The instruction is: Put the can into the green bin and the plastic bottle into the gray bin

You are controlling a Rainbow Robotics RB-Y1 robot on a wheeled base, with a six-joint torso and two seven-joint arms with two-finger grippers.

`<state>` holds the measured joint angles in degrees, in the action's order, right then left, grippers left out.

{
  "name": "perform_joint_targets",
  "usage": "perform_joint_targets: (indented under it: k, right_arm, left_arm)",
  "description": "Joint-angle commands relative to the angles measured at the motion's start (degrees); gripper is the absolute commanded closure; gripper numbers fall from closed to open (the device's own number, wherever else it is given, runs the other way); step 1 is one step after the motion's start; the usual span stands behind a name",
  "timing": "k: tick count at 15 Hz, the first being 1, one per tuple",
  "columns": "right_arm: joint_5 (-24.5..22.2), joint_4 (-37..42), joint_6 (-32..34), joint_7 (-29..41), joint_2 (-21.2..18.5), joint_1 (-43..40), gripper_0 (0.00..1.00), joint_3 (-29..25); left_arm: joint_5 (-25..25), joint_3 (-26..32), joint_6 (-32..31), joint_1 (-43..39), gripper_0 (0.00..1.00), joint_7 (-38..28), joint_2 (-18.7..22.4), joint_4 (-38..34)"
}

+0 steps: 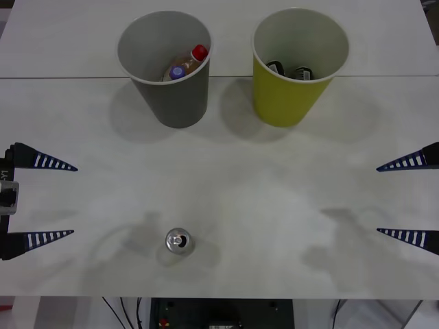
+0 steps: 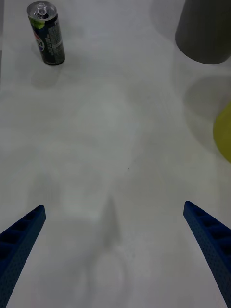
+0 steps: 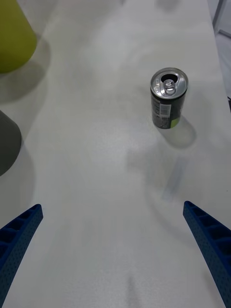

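Observation:
The can stands upright near the table's front edge, left of centre, silver top up; it also appears as the can and the can in the wrist views. At the back, the gray bin holds a plastic bottle with a red cap and a second one with a purple cap. To its right, the green bin has dark cans inside. My left gripper is open at the left edge, level with the table's middle. Opposite it, my right gripper is open at the right edge. Neither holds anything.
The white table runs bare between the grippers and the bins. A seam crosses the table behind the bins. The gray bin and the green bin show in the right wrist view; the green bin and the gray bin in the left.

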<state>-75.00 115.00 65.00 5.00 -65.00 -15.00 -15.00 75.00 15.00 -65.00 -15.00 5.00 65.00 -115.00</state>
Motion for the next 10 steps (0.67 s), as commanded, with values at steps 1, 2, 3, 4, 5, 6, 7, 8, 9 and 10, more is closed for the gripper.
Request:
perform_joint_targets:
  k: [1,2,3,4,5,6,7,8,9,10]
  right_arm:
    - [0.0,0.0,0.0,0.0,0.0,0.0,0.00,0.0]
    - [0.0,0.0,0.0,0.0,0.0,0.0,0.00,0.0]
    - [0.0,0.0,0.0,0.0,0.0,0.0,0.00,0.0]
    - [0.0,0.0,0.0,0.0,0.0,0.0,0.00,0.0]
    - [0.0,0.0,0.0,0.0,0.0,0.0,0.00,0.0]
    - [0.0,0.0,0.0,0.0,0.0,0.0,0.00,0.0]
    - [0.0,0.0,0.0,0.0,0.0,0.0,0.00,0.0]
    - [0.0,0.0,0.0,0.0,0.0,0.0,0.00,0.0]
    - [0.0,0.0,0.0,0.0,0.0,0.0,0.00,0.0]
    - [0.0,0.0,0.0,0.0,0.0,0.0,0.00,0.0]
  left_arm:
    - [0.0,0.0,0.0,0.0,0.00,0.0,0.0,0.0]
    - [0.7,-1.3,-0.1,0.0,0.00,-0.2,-0.4,1.2]
    - [0.8,-1.7,-0.3,0.3,0.00,-0.2,-0.5,1.4]
    - [1.0,-2.1,-0.8,0.9,0.00,-0.2,-0.3,1.7]
    - [0.9,-2.1,-1.4,1.3,0.00,-0.2,-0.2,2.1]
    - [0.9,-2.2,-1.8,1.5,0.00,-0.2,-0.3,2.3]
    - [0.9,-2.3,-1.8,1.5,0.00,-0.2,-0.4,2.3]
    - [0.6,-3.4,-1.8,1.7,0.00,0.1,-0.9,3.1]
    - [-0.5,-4.2,-1.9,2.3,0.00,0.4,-1.7,4.9]
    - [-1.9,-5.7,-1.9,3.0,0.00,1.7,-3.0,7.5]
